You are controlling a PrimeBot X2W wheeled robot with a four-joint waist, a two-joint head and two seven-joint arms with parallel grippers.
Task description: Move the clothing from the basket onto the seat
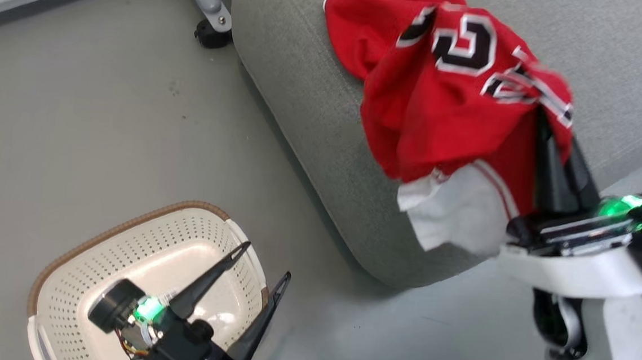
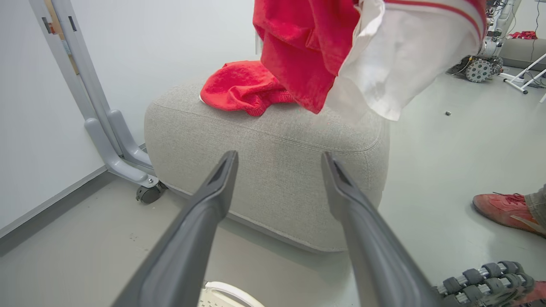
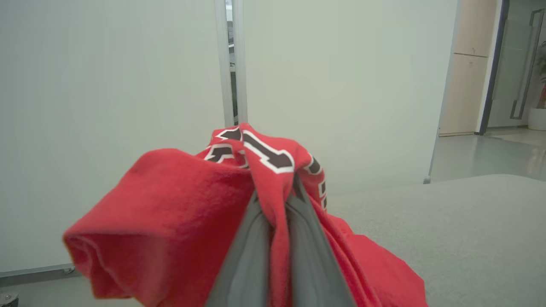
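Clothing, two red garments. The jersey (image 1: 462, 99) is bunched into deep folds, with black letters and numbers outlined in white across its upper side and a white panel edged by a red stripe hanging from its lower end. The plain red garment (image 2: 243, 87) lies crumpled on top of the seat (image 1: 303, 116), a line of white trim showing at its edge. The seat is a large grey fabric cushion with rounded corners and a stitched seam.

The right hand (image 1: 552, 145) has its two dark fingers pressed together on a fold of the jersey, which hangs from them over the near corner of the seat. Whether the hanging cloth touches the cushion cannot be told. In the right wrist view the red fabric runs between both fingers (image 3: 256, 238).

The left hand (image 1: 268, 259) is spread wide and holds nothing. It hangs over the basket (image 1: 124, 245), a cream perforated tub with a brown rim, which stands on the floor near the seat.
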